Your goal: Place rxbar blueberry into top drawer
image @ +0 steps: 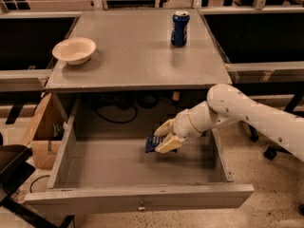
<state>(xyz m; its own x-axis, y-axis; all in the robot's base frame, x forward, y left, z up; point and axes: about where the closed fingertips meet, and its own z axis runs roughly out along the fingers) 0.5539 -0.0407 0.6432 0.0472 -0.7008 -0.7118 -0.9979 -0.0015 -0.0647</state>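
My claw is down inside the top drawer, which is pulled wide open under the worktop. The claw is opening around the rxbar blueberry, with one finger above it and one below, and the bar's left end pokes out past my fingertips. The bar sits low over the drawer floor, a bit right of the middle and nearer the far side than the front panel (I cannot tell if it touches the floor yet). I think this bar is light and thin, with a slick, crinkly wrapper, so it could slip or twist if I only pinch an end. It is a little soft too, so I should not squeeze hard. The best place to hold it is across the flat sides, near the middle. Up on the worktop there is a blue can at the far right and a pale bowl at the left, both well away from my claw.
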